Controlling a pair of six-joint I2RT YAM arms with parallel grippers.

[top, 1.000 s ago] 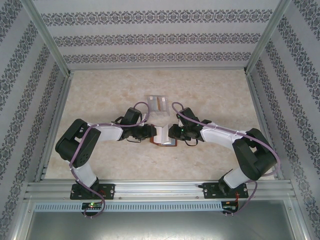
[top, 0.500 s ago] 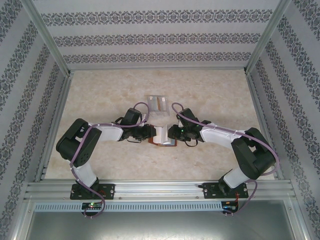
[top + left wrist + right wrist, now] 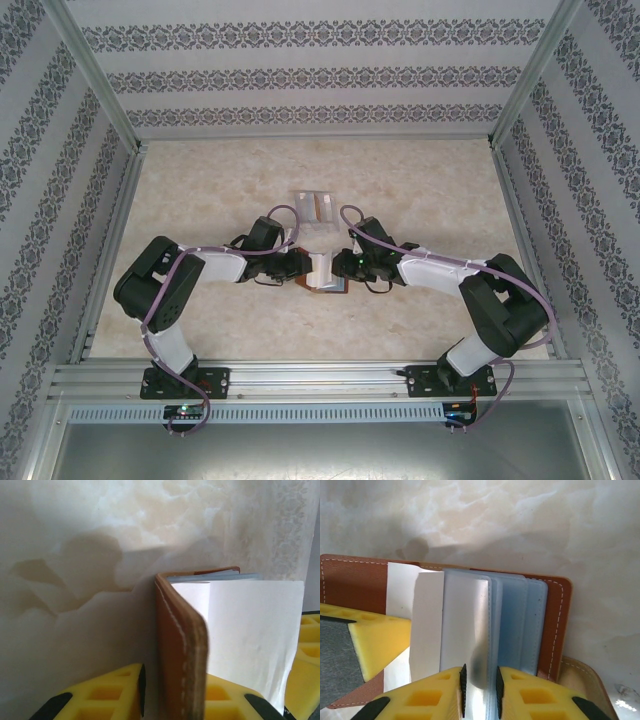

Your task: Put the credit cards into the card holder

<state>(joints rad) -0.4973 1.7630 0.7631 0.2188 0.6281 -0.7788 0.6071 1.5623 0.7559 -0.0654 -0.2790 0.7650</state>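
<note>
The reddish-brown card holder (image 3: 320, 287) lies open at mid-table between my two grippers. My left gripper (image 3: 303, 267) is shut on its raised leather cover (image 3: 181, 650), which stands upright between the yellow fingers (image 3: 107, 692). A white sheet (image 3: 250, 630) leans just behind the cover. My right gripper (image 3: 480, 672) is part open around a clear plastic pocket (image 3: 465, 620), whose edge lies against the greyish-blue pockets (image 3: 520, 615). Further back on the table lie credit cards (image 3: 308, 205), silvery ones and an orange-tan one (image 3: 322, 207).
The marble-look table (image 3: 200, 190) is fenced by patterned walls and an aluminium frame (image 3: 110, 260). Both arm bases sit on the rail (image 3: 320, 380) at the near edge. The left gripper's yellow finger (image 3: 375, 640) rests on the holder's left half, close to my right fingers.
My right gripper has shifted left, further over the card holder, covering more of it. The left arm has barely moved.
</note>
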